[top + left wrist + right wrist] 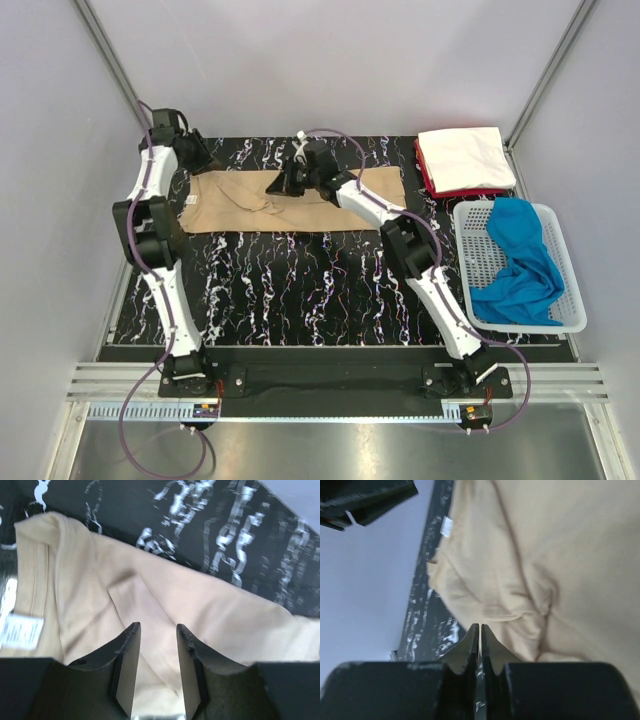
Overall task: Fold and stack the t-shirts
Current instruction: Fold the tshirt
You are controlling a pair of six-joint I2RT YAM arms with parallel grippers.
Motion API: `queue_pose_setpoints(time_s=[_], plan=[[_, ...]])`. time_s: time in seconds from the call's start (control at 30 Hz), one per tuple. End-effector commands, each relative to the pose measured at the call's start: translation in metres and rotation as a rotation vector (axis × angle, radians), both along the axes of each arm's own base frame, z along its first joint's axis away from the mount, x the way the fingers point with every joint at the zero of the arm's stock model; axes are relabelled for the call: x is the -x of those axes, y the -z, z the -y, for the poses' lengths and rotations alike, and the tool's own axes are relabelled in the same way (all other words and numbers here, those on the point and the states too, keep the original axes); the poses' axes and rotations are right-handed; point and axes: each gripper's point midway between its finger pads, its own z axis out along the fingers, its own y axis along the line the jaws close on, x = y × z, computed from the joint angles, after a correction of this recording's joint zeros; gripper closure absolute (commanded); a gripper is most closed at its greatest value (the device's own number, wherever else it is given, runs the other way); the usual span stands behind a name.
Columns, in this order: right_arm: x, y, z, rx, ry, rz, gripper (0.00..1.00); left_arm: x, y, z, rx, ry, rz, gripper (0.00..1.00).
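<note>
Task status: we judge it roughly half done.

Completed, as far as we can see: a folded white t-shirt [460,155] sits squarely on a folded red t-shirt [432,187], of which only the edge shows. This stack lies on the bench [300,280] well to the right of the right jaws.

In hand: the tan t-shirt [240,210] lies flat in a long band across the far part of the bench, directly beneath both sets of jaws. Its narrow outline suggests a lengthwise fold is already made, though we cannot confirm the layers. The collar end with its white label [20,630] lies to the left of the left jaws, and a creased flap of cloth runs under them.

Left jaws: moderately apart, poised just over the tan cloth near the collar end. We see cloth below the gap but nothing clamped between them.

Right jaws: all but closed, with only a thin slit between them. No cloth shows in that slit. They hang over a rumpled patch near the middle of the tan t-shirt, whose left edge and the bare bench show beyond their tips.

Outstanding: the tan t-shirt needs its cross folds and a transfer onto the stack. The bright blue t-shirt [520,265] lies crumpled in the white mesh basket [566,290], to the right of the right jaws and nearer the arm bases, unfolded.
</note>
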Motion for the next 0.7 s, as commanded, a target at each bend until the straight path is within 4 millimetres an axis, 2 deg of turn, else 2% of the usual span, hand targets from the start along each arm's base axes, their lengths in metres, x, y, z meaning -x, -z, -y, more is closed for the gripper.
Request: queue_pose_setpoints(time_s=[0.0,0.03,0.07,0.1,0.13,0.17,0.2,0.23,0.27,0.3,0.33,0.37,0.4,0.43,0.47,0.5,0.53,0.57,0.6,0.67], plan=[[0.011,-0.130,0.013,-0.083,-0.022,0.194,0.89,0.019,-0.044,0.024,0.016,0.068,0.074,0.61],[0.017,-0.114,0.019,-0.050,-0.018,0.165,0.89,0.026,-0.045,0.029,0.024,0.074,0.065,0.61],[0.018,-0.135,0.027,-0.045,0.012,0.203,0.89,0.037,-0.030,0.035,0.032,0.081,0.022,0.62],[0.020,-0.135,0.033,-0.028,0.035,0.202,0.89,0.043,-0.023,0.040,0.029,0.088,0.002,0.63],[0.025,-0.114,0.044,0.015,0.060,0.163,0.90,0.049,-0.024,0.048,0.021,0.100,-0.002,0.63],[0.025,-0.132,0.055,0.022,0.110,0.189,0.90,0.058,-0.010,0.047,0.001,0.089,-0.041,0.63],[0.026,-0.132,0.062,0.038,0.131,0.187,0.91,0.064,-0.004,0.048,-0.011,0.086,-0.060,0.63],[0.031,-0.113,0.073,0.078,0.150,0.156,0.91,0.069,0.000,0.046,-0.018,0.074,-0.074,0.63],[0.032,-0.130,0.083,0.078,0.188,0.182,0.91,0.079,0.016,0.040,-0.041,0.044,-0.121,0.63],[0.033,-0.129,0.092,0.092,0.212,0.181,0.92,0.083,0.024,0.034,-0.041,0.018,-0.146,0.62],[0.037,-0.112,0.103,0.135,0.234,0.159,0.92,0.089,0.034,0.029,-0.042,-0.005,-0.175,0.62],[0.035,-0.122,0.117,0.151,0.291,0.184,0.92,0.091,0.040,0.023,-0.050,-0.025,-0.191,0.62],[0.035,-0.120,0.126,0.168,0.316,0.185,0.92,0.092,0.048,0.017,-0.046,-0.049,-0.212,0.63],[0.038,-0.106,0.137,0.202,0.335,0.166,0.92,0.091,0.051,0.016,-0.053,-0.055,-0.218,0.63],[0.035,-0.115,0.152,0.203,0.375,0.177,0.92,0.091,0.056,0.013,-0.070,-0.065,-0.227,0.63],[0.036,-0.112,0.160,0.214,0.389,0.172,0.92,0.091,0.063,0.011,-0.077,-0.070,-0.240,0.63],[0.039,-0.099,0.169,0.242,0.400,0.155,0.92,0.089,0.065,0.008,-0.084,-0.078,-0.243,0.63],[0.037,-0.101,0.180,0.260,0.438,0.165,0.92,0.089,0.069,0.005,-0.096,-0.086,-0.251,0.62],[0.038,-0.086,0.192,0.302,0.462,0.144,0.92,0.089,0.080,0.005,-0.098,-0.086,-0.272,0.62],[0.032,-0.069,0.220,0.397,0.545,0.132,0.93,0.082,0.083,0.000,-0.102,-0.096,-0.273,0.62]])
